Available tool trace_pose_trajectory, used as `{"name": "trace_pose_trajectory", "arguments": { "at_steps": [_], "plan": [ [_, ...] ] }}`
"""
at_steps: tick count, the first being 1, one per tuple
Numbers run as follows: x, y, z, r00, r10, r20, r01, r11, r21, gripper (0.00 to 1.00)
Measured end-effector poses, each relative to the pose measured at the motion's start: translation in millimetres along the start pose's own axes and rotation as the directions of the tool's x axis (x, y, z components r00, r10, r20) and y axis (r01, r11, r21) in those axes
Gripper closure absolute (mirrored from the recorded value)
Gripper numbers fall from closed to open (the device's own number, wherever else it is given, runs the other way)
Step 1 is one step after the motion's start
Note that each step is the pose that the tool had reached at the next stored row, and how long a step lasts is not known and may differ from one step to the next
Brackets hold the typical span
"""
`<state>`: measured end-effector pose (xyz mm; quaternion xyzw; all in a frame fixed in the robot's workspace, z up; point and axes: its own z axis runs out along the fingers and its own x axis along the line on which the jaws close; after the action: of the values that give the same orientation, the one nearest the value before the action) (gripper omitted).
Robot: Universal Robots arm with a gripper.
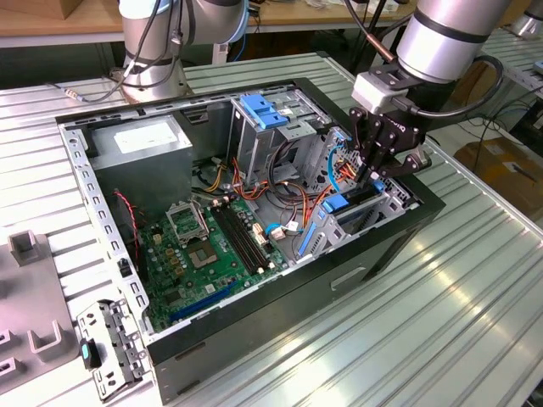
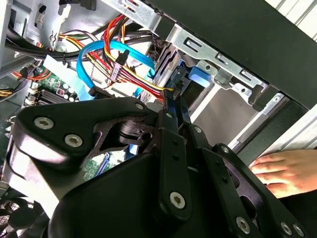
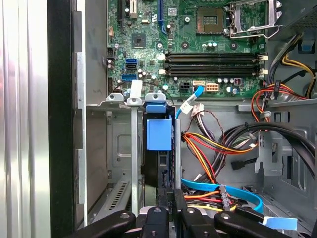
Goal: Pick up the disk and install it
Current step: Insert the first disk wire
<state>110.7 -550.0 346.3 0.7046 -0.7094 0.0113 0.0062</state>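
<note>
While my gripper is pinching the disk into its bay, any tilt risks jamming it against cables.

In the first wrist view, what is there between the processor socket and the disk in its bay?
The empty black memory slots cross the green motherboard between the processor socket and the disk, seen in the first wrist view.

Bright overhead light glared in streaks off the ribbed worktop; the case interior lay shadowed, and the pincer looked blurred close up.
</note>
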Motion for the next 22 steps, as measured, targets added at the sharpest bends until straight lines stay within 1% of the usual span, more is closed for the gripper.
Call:
{"name": "trace_pose_trajectory", "arguments": {
  "at_steps": [9,15,22],
  "plan": [
    [0.0,-0.1,-0.1,1.0000,0.000,0.0000,0.000,1.0000,0.0000,0.84],
    [0.1,-0.2,-4.1,1.0000,0.000,0.0002,0.000,1.0000,0.0000,0.84],
    [0.3,-0.2,-4.3,1.0000,0.000,0.0000,0.000,1.0000,0.0000,0.84]
  ]
}}
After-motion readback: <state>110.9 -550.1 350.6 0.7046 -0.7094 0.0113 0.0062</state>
